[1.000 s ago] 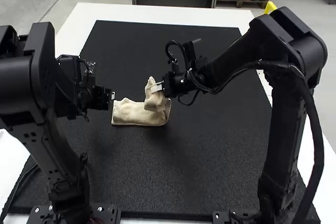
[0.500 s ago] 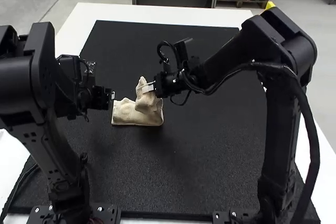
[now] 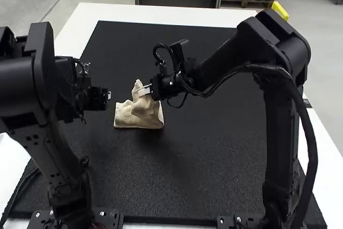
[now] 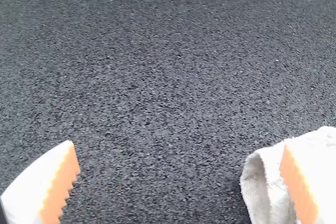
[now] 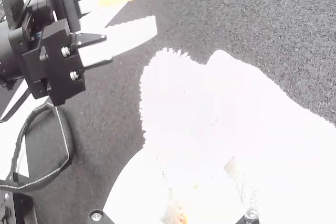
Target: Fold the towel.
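The right tool [image 3: 143, 91] is closed on a raised, bunched part of the towel [image 3: 126, 115]; the left tool [image 3: 109, 95], wide open and empty, is near the towel. Beneath the towel — a black mat [image 3: 214, 159] on the white surface [image 3: 161, 12].

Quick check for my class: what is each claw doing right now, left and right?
Left claw: open, holding nothing.
Right claw: closed on a raised part of the towel.
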{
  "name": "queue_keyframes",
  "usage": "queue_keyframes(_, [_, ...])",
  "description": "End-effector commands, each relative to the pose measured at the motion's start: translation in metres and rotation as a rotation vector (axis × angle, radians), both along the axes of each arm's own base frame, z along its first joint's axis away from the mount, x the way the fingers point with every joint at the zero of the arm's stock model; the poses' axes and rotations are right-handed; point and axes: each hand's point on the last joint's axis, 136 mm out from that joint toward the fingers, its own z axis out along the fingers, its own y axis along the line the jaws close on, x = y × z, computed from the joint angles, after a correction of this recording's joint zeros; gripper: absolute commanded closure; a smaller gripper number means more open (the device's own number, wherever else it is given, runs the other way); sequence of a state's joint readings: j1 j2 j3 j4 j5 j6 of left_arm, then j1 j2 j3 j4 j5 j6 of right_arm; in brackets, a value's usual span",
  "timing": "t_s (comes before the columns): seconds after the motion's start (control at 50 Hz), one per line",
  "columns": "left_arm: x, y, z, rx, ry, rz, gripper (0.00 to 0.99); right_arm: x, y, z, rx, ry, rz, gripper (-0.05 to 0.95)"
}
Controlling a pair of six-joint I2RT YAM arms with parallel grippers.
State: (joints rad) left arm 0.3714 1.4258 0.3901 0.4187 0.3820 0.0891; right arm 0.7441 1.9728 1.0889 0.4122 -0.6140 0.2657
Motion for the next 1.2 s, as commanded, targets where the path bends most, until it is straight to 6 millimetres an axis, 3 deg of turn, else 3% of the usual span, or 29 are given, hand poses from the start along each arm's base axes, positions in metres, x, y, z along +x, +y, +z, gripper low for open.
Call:
queue_keyframes(0.0, [0.004, 0.014, 0.013, 0.024, -0.037, 0.035, 0.095, -0.002, 0.016, 0.014, 0.040, -0.013, 0.030, 0.92])
queue_keyframes(0.5, [0.004, 0.018, 0.014, 0.030, -0.039, 0.042, 0.095, -0.005, 0.039, 0.011, 0.050, -0.008, 0.061, 0.92])
queue_keyframes(0.62, [0.003, 0.018, 0.012, 0.029, -0.036, 0.042, 0.095, -0.005, 0.040, 0.008, 0.048, 0.001, 0.059, 0.71])
queue_keyframes(0.68, [0.002, 0.020, 0.012, 0.031, -0.036, 0.047, 0.095, -0.004, 0.040, 0.007, 0.051, 0.006, 0.056, 0.51])
queue_keyframes(0.76, [0.002, 0.022, 0.012, 0.031, -0.036, 0.053, 0.095, -0.002, 0.042, 0.010, 0.060, -0.005, 0.053, 0.33])
queue_keyframes(0.88, [0.002, 0.023, 0.012, 0.031, -0.036, 0.056, 0.095, 0.003, 0.046, 0.016, 0.080, -0.028, 0.049, 0.25])
queue_keyframes(1.0, [0.001, 0.023, 0.012, 0.033, -0.034, 0.055, 0.095, 0.006, 0.050, 0.019, 0.087, -0.034, 0.051, 0.08])
queue_keyframes(1.18, [0.002, 0.023, 0.012, 0.033, -0.034, 0.053, 0.095, 0.013, 0.047, 0.020, 0.088, -0.035, 0.037, 0.08])
